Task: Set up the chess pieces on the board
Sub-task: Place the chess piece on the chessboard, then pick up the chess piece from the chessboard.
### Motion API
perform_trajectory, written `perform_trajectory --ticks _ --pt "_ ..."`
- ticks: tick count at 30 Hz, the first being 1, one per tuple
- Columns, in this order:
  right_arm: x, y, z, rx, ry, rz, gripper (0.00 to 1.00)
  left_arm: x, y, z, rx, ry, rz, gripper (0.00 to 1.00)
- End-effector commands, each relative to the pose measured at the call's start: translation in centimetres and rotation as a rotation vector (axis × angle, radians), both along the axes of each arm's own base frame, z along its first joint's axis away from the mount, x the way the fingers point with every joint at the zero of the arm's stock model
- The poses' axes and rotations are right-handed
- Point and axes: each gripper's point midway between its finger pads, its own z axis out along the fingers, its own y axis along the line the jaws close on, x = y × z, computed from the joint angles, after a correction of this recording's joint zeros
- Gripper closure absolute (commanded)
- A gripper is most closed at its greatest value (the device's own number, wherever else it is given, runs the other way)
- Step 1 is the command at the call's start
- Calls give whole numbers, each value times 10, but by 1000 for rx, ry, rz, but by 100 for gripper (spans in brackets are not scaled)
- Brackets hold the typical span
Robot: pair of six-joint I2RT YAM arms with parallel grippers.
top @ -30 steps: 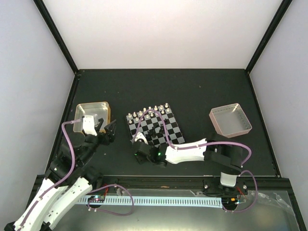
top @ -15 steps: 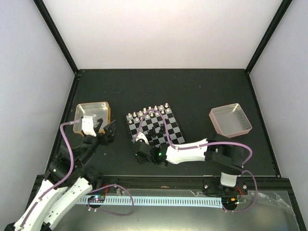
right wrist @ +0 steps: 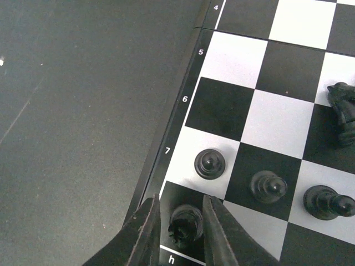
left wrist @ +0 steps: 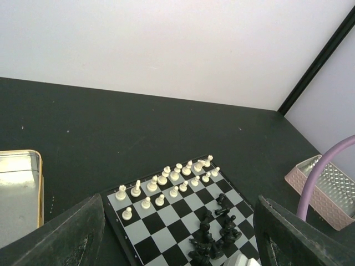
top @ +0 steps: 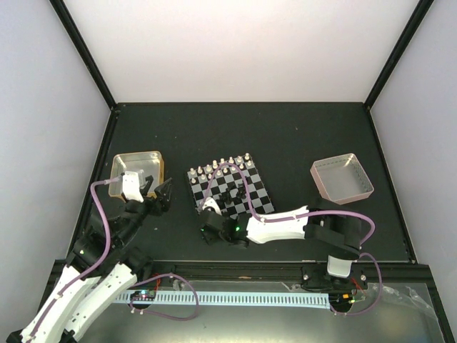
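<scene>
**Right gripper** [right wrist: 180,213]: the fingers [right wrist: 145,235] stand close on either side of a black piece [right wrist: 186,226] with a notched crown, probably a rook. The piece stands upright on the corner square of the chessboard [right wrist: 178,113]. Whether the pads pinch it or stand free of it cannot be determined. The corner square fits a back-rank starting position, and black pawns [right wrist: 209,163] occupy the next rank, just beyond the fingertips.

**Clearance:** the board rim runs directly outside the table-side finger, with bare table beyond it. The nearest pawn stands just ahead of the tips, so a straight vertical withdrawal is judged safest.

**Left gripper** [top: 158,191]: the fingers are spread wide and hold nothing. The gripper is parked beside the board, apparently to keep clear. Ahead of its fingers, white pieces [left wrist: 166,183] stand in two rows, and unsorted black pieces [left wrist: 213,238] cluster nearer.
</scene>
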Motion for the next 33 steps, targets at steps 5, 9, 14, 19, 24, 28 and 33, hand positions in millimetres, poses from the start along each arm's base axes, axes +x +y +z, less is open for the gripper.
perform_trajectory --ticks 5,9,14,19,24,28,33 --pt "4 2 52 93 -26 -39 65 2 -1 -6 18 25 -2 25" --pt "10 -4 85 157 -33 -59 58 4 -3 -10 26 41 -6 24" --pt "42 -50 103 192 22 -214 58 6 -14 -16 28 74 -50 22" --pt "83 -114 85 184 138 -401 58 11 -47 -30 3 128 -187 20" --pt "104 -146 58 109 188 -469 58 26 -63 -45 -6 191 -207 21" --pt "109 -146 44 32 214 -435 60 38 -70 -52 4 221 -203 22" --pt "115 -132 34 -34 240 -380 64 46 -72 -52 25 212 -191 27"
